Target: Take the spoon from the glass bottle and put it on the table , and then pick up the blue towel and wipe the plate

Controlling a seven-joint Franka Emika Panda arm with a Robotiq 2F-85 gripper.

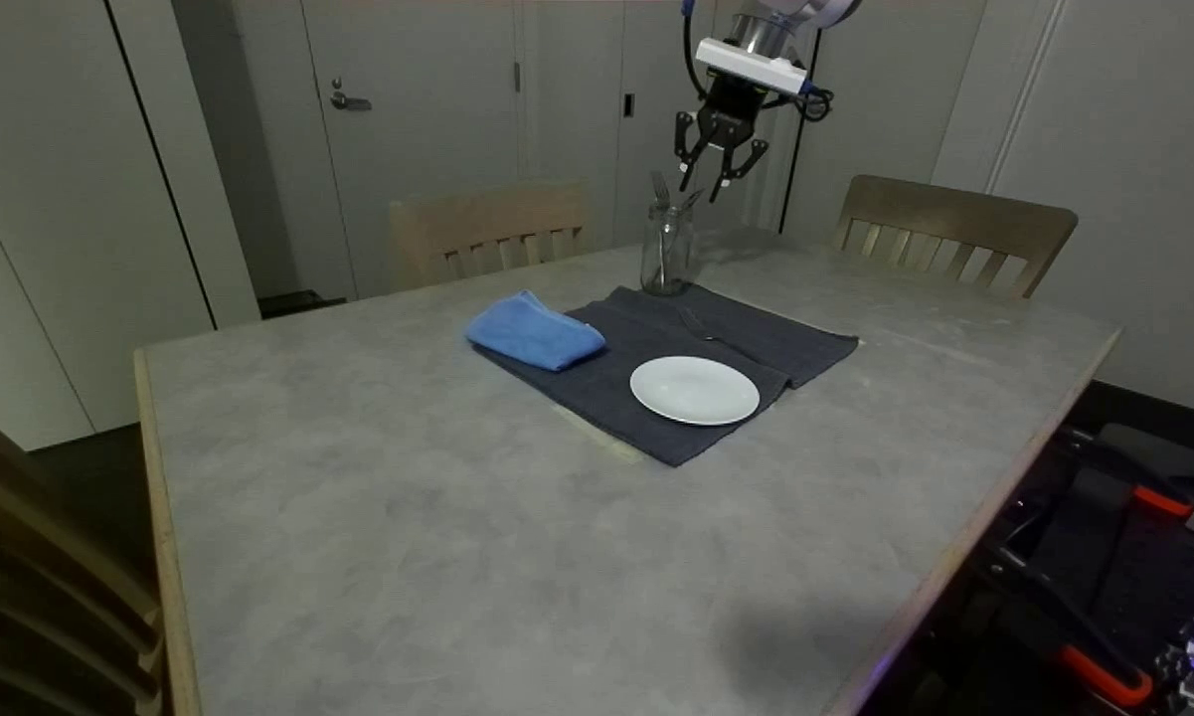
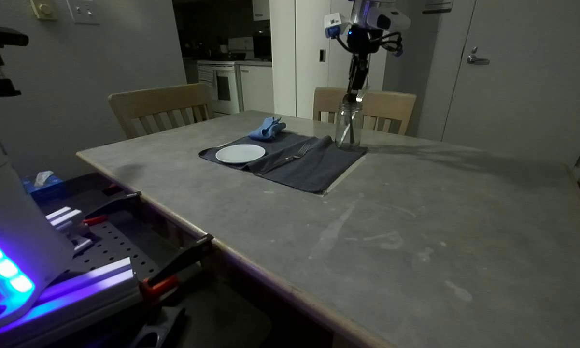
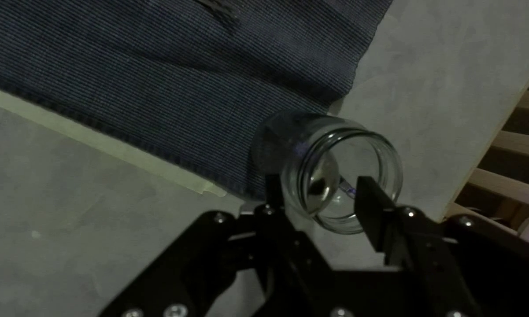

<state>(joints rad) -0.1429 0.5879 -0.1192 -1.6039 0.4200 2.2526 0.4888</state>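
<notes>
Spoon stood in the glass bottle, not yet gripped

The pincer is seen at the upper right of an exterior view, its jaws parted and nothing held. In the wrist view, right of centre, the spoon is framed between them, bowl up at the mouth of the glass bottle. It should be found light, stiff and slick; the curved bowl could be twisted out of a shallow pinch, so it is best gripped where the bowl narrows and drawn straight up, the brittle rim being spared. The bottle is set at the upper edge of the dark mat. Farther out, just left of centre, the blue towel looks soft and should be taken by a fold; the smooth plate, to its lower right, may be skidded if pressed hard.
</notes>
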